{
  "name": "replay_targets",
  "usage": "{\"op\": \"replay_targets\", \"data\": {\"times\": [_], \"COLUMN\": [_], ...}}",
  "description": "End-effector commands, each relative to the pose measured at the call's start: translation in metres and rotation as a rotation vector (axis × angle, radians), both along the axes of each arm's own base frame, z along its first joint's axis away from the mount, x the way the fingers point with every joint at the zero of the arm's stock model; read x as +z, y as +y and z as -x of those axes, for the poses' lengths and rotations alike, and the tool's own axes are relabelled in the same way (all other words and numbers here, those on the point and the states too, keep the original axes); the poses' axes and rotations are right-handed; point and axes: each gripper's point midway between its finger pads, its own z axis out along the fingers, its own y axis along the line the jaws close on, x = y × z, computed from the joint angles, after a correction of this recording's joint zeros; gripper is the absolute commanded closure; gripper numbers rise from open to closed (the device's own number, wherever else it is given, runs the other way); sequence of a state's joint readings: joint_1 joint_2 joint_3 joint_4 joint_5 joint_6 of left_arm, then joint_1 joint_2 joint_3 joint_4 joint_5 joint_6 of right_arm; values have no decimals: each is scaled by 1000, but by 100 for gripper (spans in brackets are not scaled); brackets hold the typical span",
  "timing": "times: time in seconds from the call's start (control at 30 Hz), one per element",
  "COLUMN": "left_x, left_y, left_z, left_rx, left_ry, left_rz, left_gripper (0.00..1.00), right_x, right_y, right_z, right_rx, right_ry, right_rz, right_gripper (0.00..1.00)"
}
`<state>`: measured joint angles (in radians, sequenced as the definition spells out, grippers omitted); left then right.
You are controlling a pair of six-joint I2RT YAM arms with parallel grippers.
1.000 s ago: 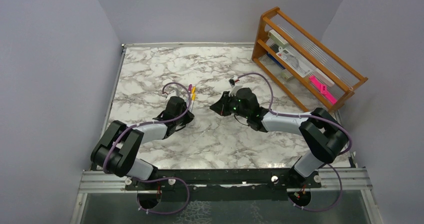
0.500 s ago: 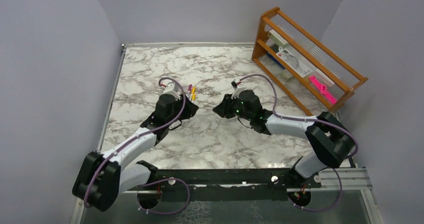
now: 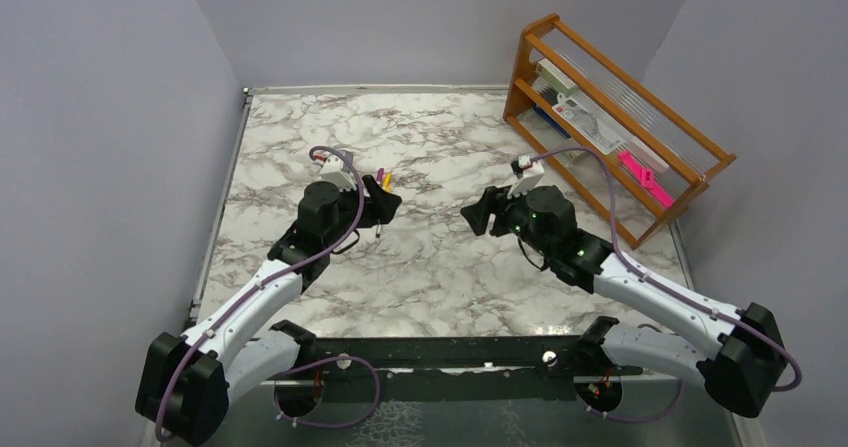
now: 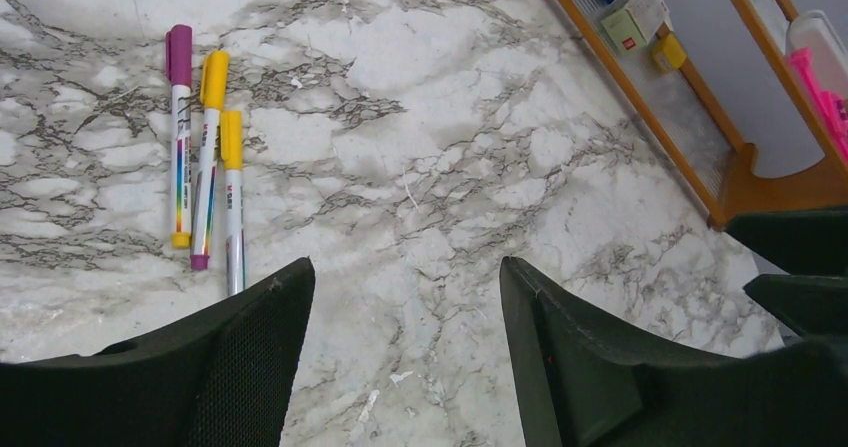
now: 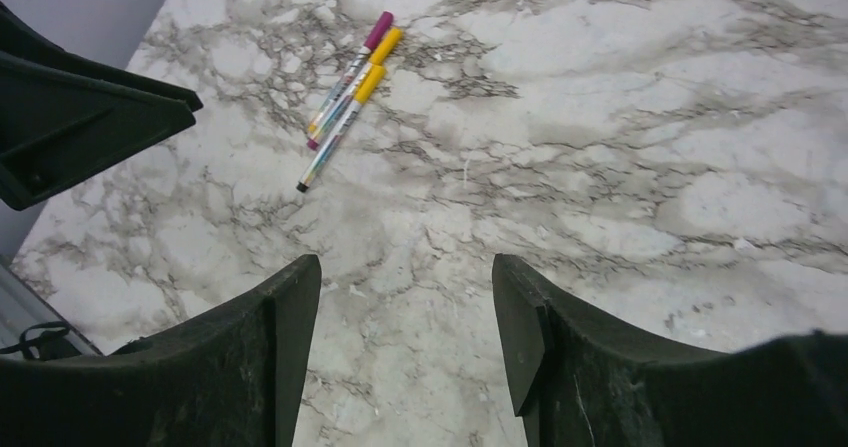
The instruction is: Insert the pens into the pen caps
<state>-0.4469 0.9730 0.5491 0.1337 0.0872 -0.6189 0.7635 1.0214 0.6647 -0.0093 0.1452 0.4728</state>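
Where the two arms are bolted at the near edge of the table [image 3: 430,272], each one reaches forward over the marble top. They end well apart, with bare stone between them.

The left gripper [image 4: 405,267] is spread wide. Its two black fingers [image 4: 215,367] grasp nothing, and only marble shows in the gap. The right gripper [image 5: 400,272] is likewise released, with its fingers apart and nothing between them. It faces across the table toward the left one.

Just beyond the left gripper, and off to the outer side of its left finger, the three pens [image 4: 205,182] lie flat on the table. They are side by side, nearly parallel and touching or almost touching. Every pen already wears one of the caps [image 4: 214,75] on its far end. The outermost cap is purple and the other two are yellow. The purple-capped pen has a yellow near end, and the middle pen has a magenta one. The left wrist view hides the near end of the third pen behind the finger, while the right wrist view shows it dark. In the top view the gripper's body covers part of the pens.

Farther back on the right, a wooden rack [image 3: 600,87] stands tilted against the wall. It holds boxes and a bright pink item [image 3: 645,179].
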Motion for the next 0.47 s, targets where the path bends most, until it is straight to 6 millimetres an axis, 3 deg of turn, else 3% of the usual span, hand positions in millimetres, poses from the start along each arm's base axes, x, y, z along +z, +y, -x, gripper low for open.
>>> {"op": "replay_targets", "data": {"times": [0.0, 0.23, 0.43], "left_x": [-13, -20, -27], "left_y": [8, 16, 21], "left_z": [0, 6, 8], "left_rx": [41, 62, 73], "left_ry": [48, 67, 89], "left_rz": [-33, -59, -92], "left_gripper": [30, 30, 30], "right_x": [-2, 29, 29], "right_y": [-41, -49, -47], "right_z": [9, 16, 13], "right_rx": [-101, -116, -128], "right_ry": [8, -63, -26], "right_rz": [110, 28, 37], "right_gripper": [36, 36, 39]}}
